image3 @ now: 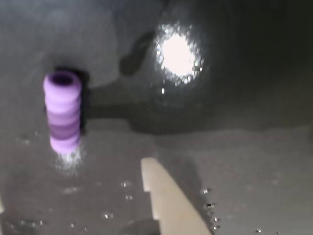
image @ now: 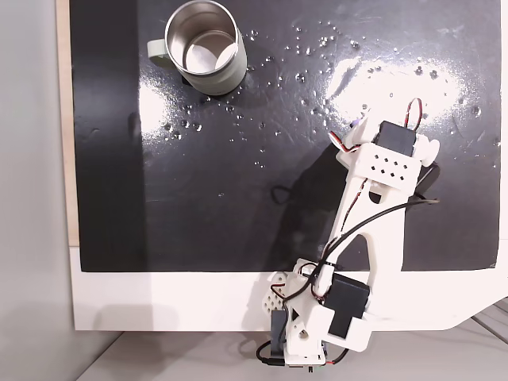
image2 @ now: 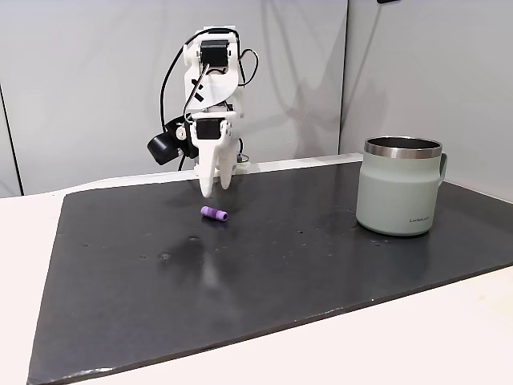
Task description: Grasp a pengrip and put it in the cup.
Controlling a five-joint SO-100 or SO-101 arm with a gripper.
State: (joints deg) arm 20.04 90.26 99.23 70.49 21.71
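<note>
— Pengrip (image2: 214, 214), where is it lying relative to the cup (image2: 398, 187)?

— It is lying on its side on the black mat (image2: 264, 265), well apart from the cup, off to the cup's left in the fixed view from the side. In the wrist view the pengrip (image3: 62, 111) is showing its purple ribs and a hollow end, blurred, and nothing is touching it.

— And the cup itself?

— It is standing upright on the mat, its handle pointing right in the side view. In the fixed view from above the cup (image: 205, 48) is sitting near the mat's top edge, steel inside shining, handle pointing left.

— Where is the gripper (image2: 215, 186) hanging, measured from the cup?

— Well apart from it too, about as far left as the pengrip in the side view and just behind the pengrip, tips pointing down close to the mat. From above, the white arm (image: 373, 206) is reaching in from the lower edge, down and to the right of the cup.

— Are the fingers apart or together?

— One pale finger (image3: 168, 200) is poking into the wrist view from below, right of the pengrip and clear of it. In the side view the two tips are standing a little apart, with nothing between them.
</note>
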